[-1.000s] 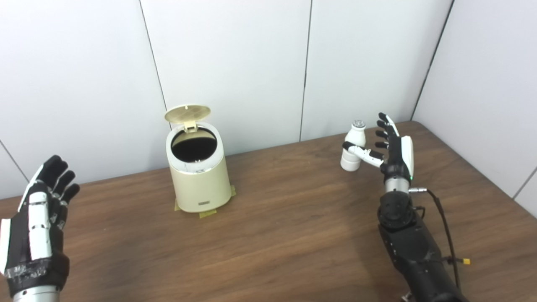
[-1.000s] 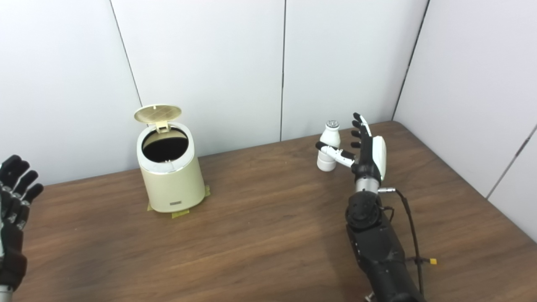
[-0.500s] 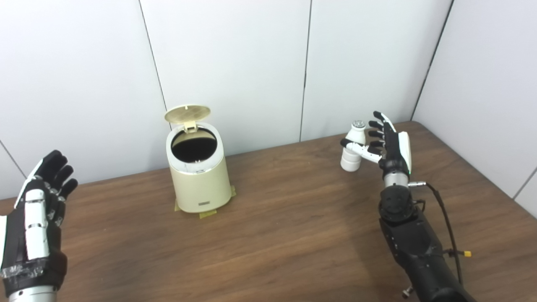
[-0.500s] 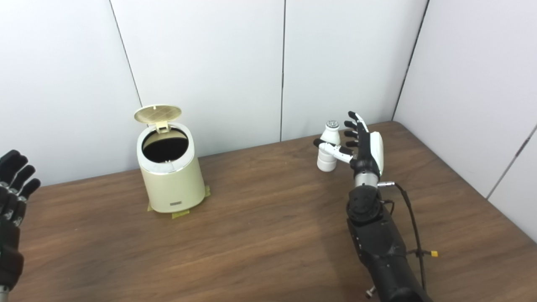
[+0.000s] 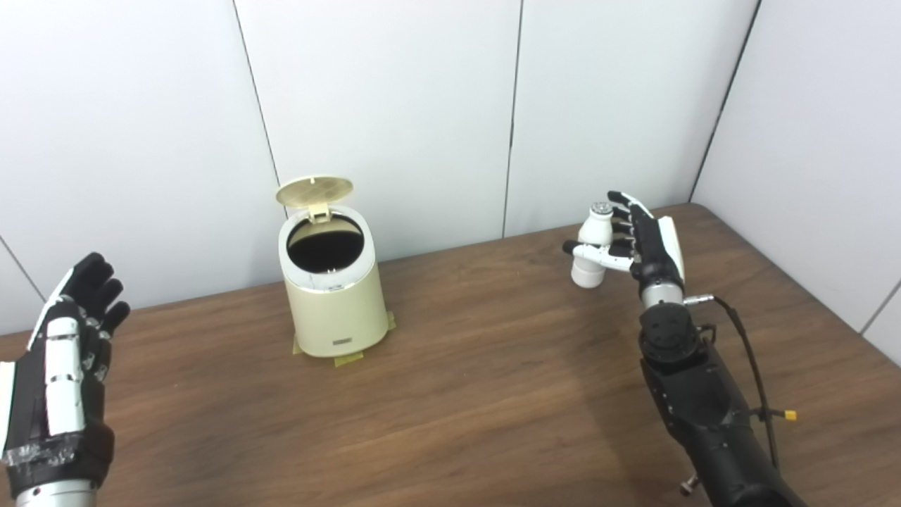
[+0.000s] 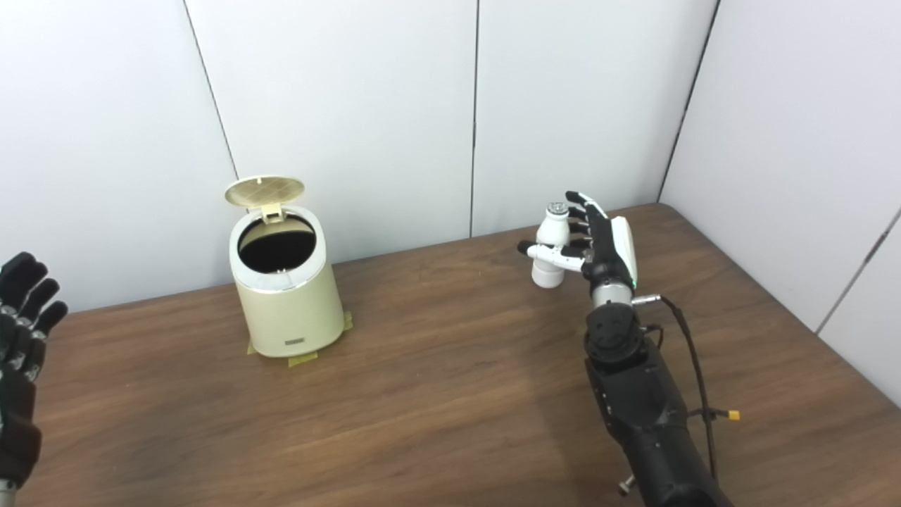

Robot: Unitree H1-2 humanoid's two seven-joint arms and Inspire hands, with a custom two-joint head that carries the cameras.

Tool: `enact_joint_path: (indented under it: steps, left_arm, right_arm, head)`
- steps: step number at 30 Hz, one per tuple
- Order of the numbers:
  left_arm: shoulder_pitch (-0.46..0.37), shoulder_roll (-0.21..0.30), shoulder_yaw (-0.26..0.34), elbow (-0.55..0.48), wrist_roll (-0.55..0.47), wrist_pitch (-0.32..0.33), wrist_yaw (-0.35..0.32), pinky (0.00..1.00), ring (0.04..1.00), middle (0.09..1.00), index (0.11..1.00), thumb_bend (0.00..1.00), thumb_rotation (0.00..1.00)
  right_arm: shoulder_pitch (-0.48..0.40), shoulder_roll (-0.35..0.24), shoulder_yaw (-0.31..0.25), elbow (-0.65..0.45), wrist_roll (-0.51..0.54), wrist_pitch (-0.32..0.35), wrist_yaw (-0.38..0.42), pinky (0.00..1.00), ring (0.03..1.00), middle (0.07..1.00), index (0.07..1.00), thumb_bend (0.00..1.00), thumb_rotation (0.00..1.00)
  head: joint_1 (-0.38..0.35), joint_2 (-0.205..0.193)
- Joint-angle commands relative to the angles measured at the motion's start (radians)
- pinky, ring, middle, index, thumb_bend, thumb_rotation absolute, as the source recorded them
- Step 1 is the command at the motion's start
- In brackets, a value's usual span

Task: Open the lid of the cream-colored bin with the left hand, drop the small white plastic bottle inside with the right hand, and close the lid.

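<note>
Tabletop bottle (image 5: 590, 246) within right hand (image 5: 644, 239)

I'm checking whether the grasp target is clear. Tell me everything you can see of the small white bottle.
The bottle is small, white and looks like plastic, with a rounded body, a narrower neck and a silvery cap. It stands upright on the table, near the back right by the wall, well right of the bin. The right hand is at it from the right, thumb across its front and fingers beside its neck, not yet closed around it. Whether they touch cannot be told.
</note>
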Motion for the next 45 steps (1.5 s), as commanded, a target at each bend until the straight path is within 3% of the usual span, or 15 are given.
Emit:
enact_joint_path:
  steps: [1,5,15,26,30,34,35,37,38,40,43,45]
  left_arm:
    - [-0.035,0.008,-0.003,-0.039,0.002,-0.013,-0.006,0.93,0.927,0.926,0.905,0.18,0.90]
    - [-0.036,0.008,-0.004,-0.045,0.001,-0.006,-0.006,0.94,0.933,0.931,0.909,0.17,0.91]
    - [-0.034,0.005,-0.006,-0.071,0.010,0.019,0.001,0.96,0.943,0.938,0.921,0.17,0.93]
    - [-0.034,0.006,-0.012,-0.066,-0.001,0.000,-0.013,0.94,0.943,0.943,0.928,0.13,0.95]
    - [-0.035,0.003,-0.012,-0.069,0.003,0.010,-0.007,0.96,0.946,0.943,0.926,0.14,0.94]
    - [-0.035,0.001,-0.011,-0.075,-0.002,0.012,-0.006,0.96,0.946,0.945,0.931,0.15,0.93]
    - [-0.036,0.000,-0.012,-0.079,-0.002,0.016,-0.004,0.95,0.944,0.942,0.929,0.15,0.93]
    - [-0.035,-0.001,-0.013,-0.087,0.000,0.025,-0.002,0.96,0.945,0.942,0.932,0.16,0.94]
    - [-0.035,-0.002,-0.013,-0.090,0.000,0.027,-0.001,0.97,0.947,0.943,0.933,0.16,0.95]
    - [-0.034,-0.003,-0.013,-0.091,-0.001,0.024,-0.002,0.97,0.948,0.941,0.930,0.16,0.96]
    - [-0.034,-0.004,-0.013,-0.091,-0.003,0.021,-0.003,0.95,0.944,0.937,0.924,0.15,0.96]
    - [-0.034,-0.004,-0.013,-0.092,-0.004,0.023,-0.003,0.95,0.945,0.936,0.923,0.15,0.96]
  right_arm:
    - [-0.036,-0.040,-0.001,-0.050,-0.019,0.027,0.006,0.58,0.694,0.755,0.825,0.90,0.20]
    - [-0.035,-0.049,0.006,-0.072,-0.022,0.092,0.028,0.59,0.704,0.762,0.826,0.88,0.17]
    - [-0.038,-0.061,0.019,-0.088,-0.045,0.167,0.051,0.56,0.685,0.752,0.803,0.89,0.19]
    - [-0.042,-0.060,0.025,-0.082,-0.049,0.188,0.043,0.56,0.684,0.751,0.792,0.88,0.18]
    - [-0.040,-0.059,0.027,-0.075,-0.059,0.171,0.026,0.57,0.682,0.748,0.786,0.87,0.18]
    - [-0.041,-0.047,0.028,-0.047,-0.102,0.124,-0.062,0.53,0.624,0.678,0.696,0.85,0.10]
    - [-0.043,-0.042,0.026,-0.036,-0.110,0.106,-0.090,0.53,0.616,0.659,0.650,0.83,0.06]
    - [-0.044,-0.034,0.018,-0.013,-0.114,0.067,-0.138,0.52,0.599,0.623,0.523,0.58,0.11]
    - [-0.046,-0.029,0.011,0.000,-0.109,0.048,-0.160,0.52,0.593,0.607,0.504,0.55,0.12]
    - [-0.048,-0.021,-0.002,0.017,-0.097,0.028,-0.185,0.48,0.568,0.532,0.469,0.53,0.01]
    - [-0.050,-0.015,-0.020,0.032,-0.079,0.010,-0.197,0.46,0.561,0.498,0.477,0.53,0.00]
    - [-0.050,-0.012,-0.028,0.034,-0.071,0.008,-0.197,0.41,0.502,0.518,0.463,0.52,0.00]
  head:
    - [0.000,0.002]
    - [0.000,0.002]
    - [0.001,0.013]
    - [0.004,0.017]
    - [0.005,0.018]
    - [0.005,0.018]
    - [0.005,0.018]
    - [0.003,0.019]
    - [0.003,0.019]
    - [0.003,0.020]
    - [0.002,0.021]
    - [0.002,0.021]
